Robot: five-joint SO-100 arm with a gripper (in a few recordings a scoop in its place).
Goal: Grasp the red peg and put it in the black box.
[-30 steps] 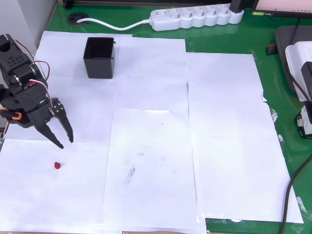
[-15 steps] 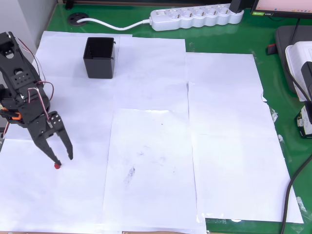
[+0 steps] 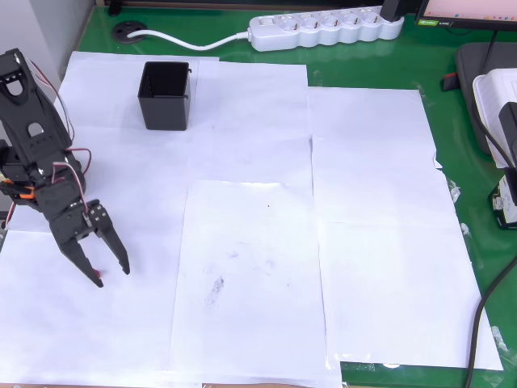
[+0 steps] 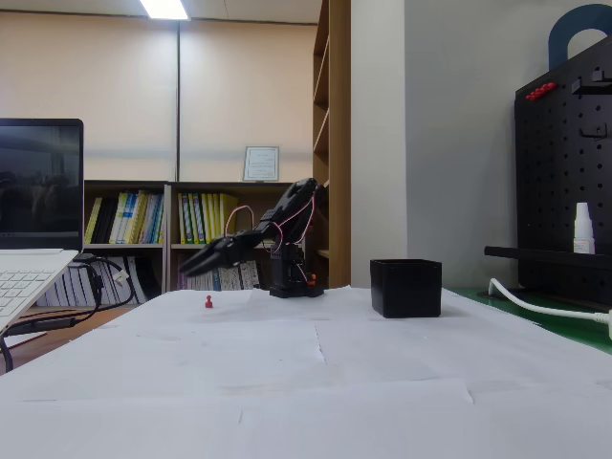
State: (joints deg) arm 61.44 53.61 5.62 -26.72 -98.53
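Note:
The red peg point(image 4: 208, 302) stands on the white paper, tiny and bright, just below the arm's fingertips in the fixed view. My black gripper point(image 3: 111, 276) is open at the left of the overhead view, its jaws spread and pointing down the picture. Its fingertip on the picture's left lies over the spot where the peg stands, so the peg is covered from above. In the fixed view the gripper point(image 4: 188, 269) hovers a little above the peg. The black box point(image 3: 166, 115) stands upright near the top left, well apart from the gripper, and is also seen at the right point(image 4: 406, 288).
White paper sheets point(image 3: 258, 242) cover a green mat. A white power strip point(image 3: 327, 28) lies along the top edge. Devices sit at the right edge point(image 3: 493, 89), with a black cable point(image 3: 485, 307) below them. A laptop point(image 4: 29, 277) stands at the left in the fixed view.
The arm has reached down the picture, bringing the open gripper from above the peg to over it. The peg itself has stayed in place.

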